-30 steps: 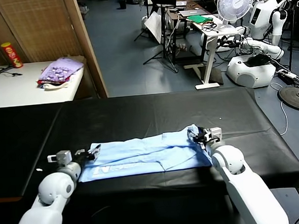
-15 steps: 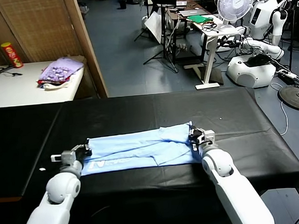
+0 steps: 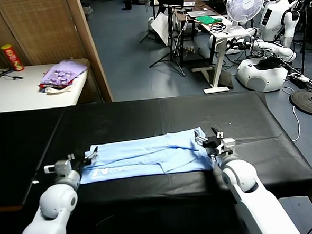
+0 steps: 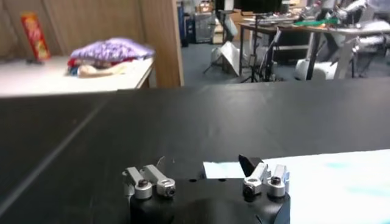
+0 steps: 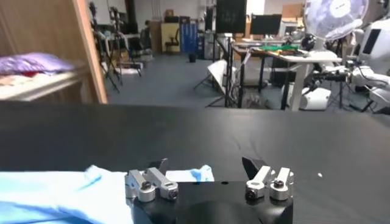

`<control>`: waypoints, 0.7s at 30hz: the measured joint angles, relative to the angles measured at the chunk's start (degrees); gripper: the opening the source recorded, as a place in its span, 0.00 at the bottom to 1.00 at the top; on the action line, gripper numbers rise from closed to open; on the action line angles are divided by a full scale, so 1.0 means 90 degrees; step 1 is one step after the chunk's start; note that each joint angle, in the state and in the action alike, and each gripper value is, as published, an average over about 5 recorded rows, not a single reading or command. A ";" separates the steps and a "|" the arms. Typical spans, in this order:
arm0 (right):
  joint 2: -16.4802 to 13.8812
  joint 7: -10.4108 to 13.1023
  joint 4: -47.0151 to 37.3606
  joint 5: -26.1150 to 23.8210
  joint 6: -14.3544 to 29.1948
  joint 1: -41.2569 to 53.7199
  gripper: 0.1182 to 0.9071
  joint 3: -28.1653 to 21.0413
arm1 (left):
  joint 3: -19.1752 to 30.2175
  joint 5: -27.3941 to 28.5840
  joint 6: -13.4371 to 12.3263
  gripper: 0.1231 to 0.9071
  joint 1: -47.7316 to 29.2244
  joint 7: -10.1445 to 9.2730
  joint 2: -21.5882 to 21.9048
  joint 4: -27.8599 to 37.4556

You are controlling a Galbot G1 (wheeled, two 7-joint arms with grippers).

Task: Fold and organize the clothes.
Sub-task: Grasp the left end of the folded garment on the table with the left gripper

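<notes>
Plainly, shirt position: the light-blue T-shirt (image 3: pixel 148 159) lies folded into a long band across the near part of the black table (image 3: pixel 161 116), white lettering facing up toward its left end.
Left gripper: the left gripper (image 3: pixel 89 155) sits at the shirt's left end with its jaws spread and nothing between them; in the left wrist view the cloth edge (image 4: pixel 317 182) lies just beside one finger.
Right gripper: the right gripper (image 3: pixel 213 140) is at the shirt's right end, jaws likewise apart and empty, with a blue corner (image 5: pixel 195 173) showing between the fingers in its wrist view.
Snag risk: both sets of fingers sit right at the fabric, so a pull-back along the table could catch a thin edge and drag the fold open.
Right-end risk: that end looks bunched and raised, so it may spring loose or crease badly if the next fold presses over it.
Edge risk: the band's near side lies close to the table's front edge, so a sweeping move toward the robot could let soft cloth slide off.
Alignment risk: the band's long edges look uneven, so a further fold may come out skewed.
Bystander item: the purple patterned cloth pile (image 3: pixel 63 74) rests on the white side table (image 3: pixel 17 93), well apart, and I judge it no hazard.
</notes>
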 joint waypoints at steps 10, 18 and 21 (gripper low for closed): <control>0.0026 -0.0023 0.0239 0.0009 -0.0009 -0.0013 0.86 -0.0067 | -0.0285 -0.0009 -0.0037 0.67 0.0636 -0.0039 -0.0539 -0.0250; 0.0039 -0.0023 0.0312 -0.0016 0.0034 -0.0122 0.86 -0.0004 | -0.0213 0.0075 -0.0008 0.15 0.0739 0.0038 -0.0818 -0.0400; 0.0055 -0.0017 0.0376 -0.0016 0.0024 -0.0152 0.86 0.0021 | -0.0182 0.0189 0.0031 0.05 0.0704 0.0054 -0.0823 -0.0419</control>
